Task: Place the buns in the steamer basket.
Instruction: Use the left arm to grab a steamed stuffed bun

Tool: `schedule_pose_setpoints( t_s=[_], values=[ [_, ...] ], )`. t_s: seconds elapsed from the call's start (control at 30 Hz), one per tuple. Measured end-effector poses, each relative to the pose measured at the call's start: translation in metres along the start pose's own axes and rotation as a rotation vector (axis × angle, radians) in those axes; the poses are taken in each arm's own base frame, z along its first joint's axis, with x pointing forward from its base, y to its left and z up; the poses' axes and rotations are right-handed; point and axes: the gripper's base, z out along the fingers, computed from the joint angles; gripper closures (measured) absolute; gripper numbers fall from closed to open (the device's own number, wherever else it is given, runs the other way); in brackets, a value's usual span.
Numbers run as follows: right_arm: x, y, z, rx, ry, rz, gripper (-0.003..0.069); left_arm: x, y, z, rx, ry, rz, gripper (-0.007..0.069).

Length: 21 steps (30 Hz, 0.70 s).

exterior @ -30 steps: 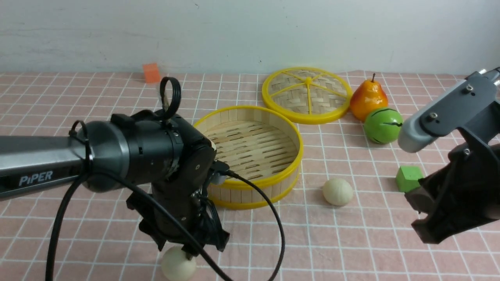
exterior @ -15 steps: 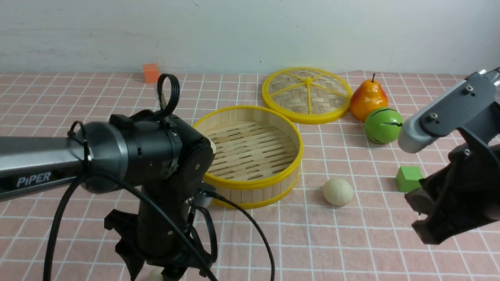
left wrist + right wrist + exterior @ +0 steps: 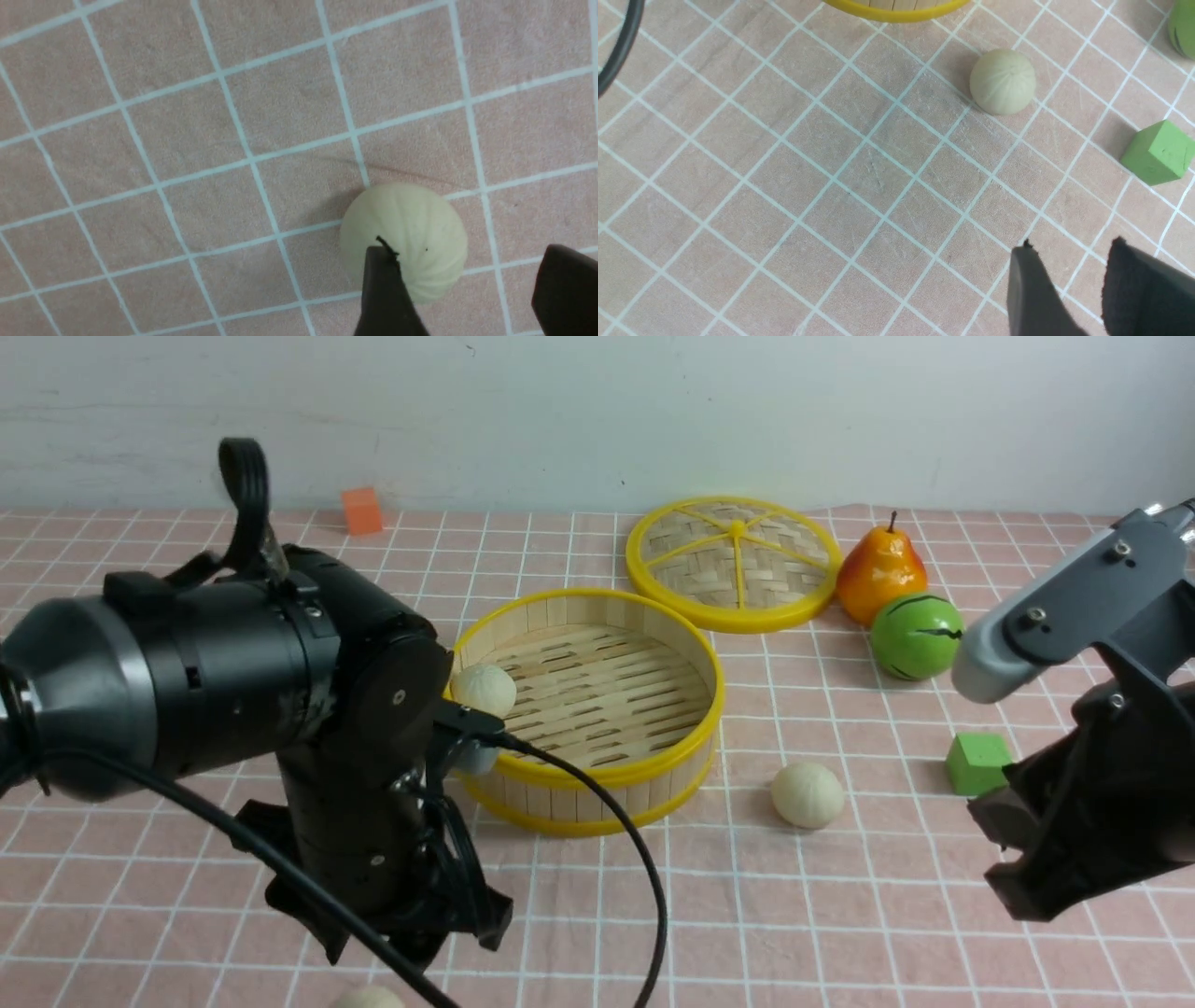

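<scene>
- Front view: a pink checked tablecloth [image 3: 840,915] runs back to a bare white wall [image 3: 597,411]. We see the left arm bent steeply downward, with the left gripper [image 3: 411,933] low over the cloth's near edge. The right gripper [image 3: 1013,891] hangs at the right. The first bun [image 3: 483,689] sits inside the steamer basket [image 3: 653,761], against its left wall. The second bun [image 3: 808,794] lies on the cloth just right of the basket. The third bun [image 3: 369,997] peeks in below the left gripper.
- Left wrist view: we look down on the third bun [image 3: 404,224]. The jaws stand apart and empty. One finger [image 3: 387,294] crosses the bun and the other is clear of it.
- Right wrist view: the jaws are parted and grip nothing, well apart from the second bun [image 3: 1003,81]. That bun lies near the basket's rim [image 3: 896,7] and a green cube [image 3: 1157,151].
</scene>
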Motion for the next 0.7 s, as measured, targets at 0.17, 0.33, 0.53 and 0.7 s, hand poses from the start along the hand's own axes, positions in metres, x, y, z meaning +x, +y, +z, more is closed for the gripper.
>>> schedule_pose_setpoints(
  t_s=[0.17,0.33,0.53,0.7],
  values=[
    [0.0,0.0,0.0,0.0,-0.002,0.0,0.042,-0.004,-0.003,0.012,-0.003,0.019,0.004,0.0212],
    [0.0,0.0,0.0,0.0,-0.002,0.0,0.042,-0.005,-0.004,0.021,-0.01,0.05,0.006,0.0212],
    [0.0,0.0,0.0,0.0,0.0,0.0,0.042,0.008,-0.002,0.034,-0.023,0.099,0.015,0.0212],
    [0.0,0.0,0.0,0.0,0.002,0.0,0.042,0.02,-0.001,0.051,-0.02,0.109,0.023,0.0212]
  ],
)
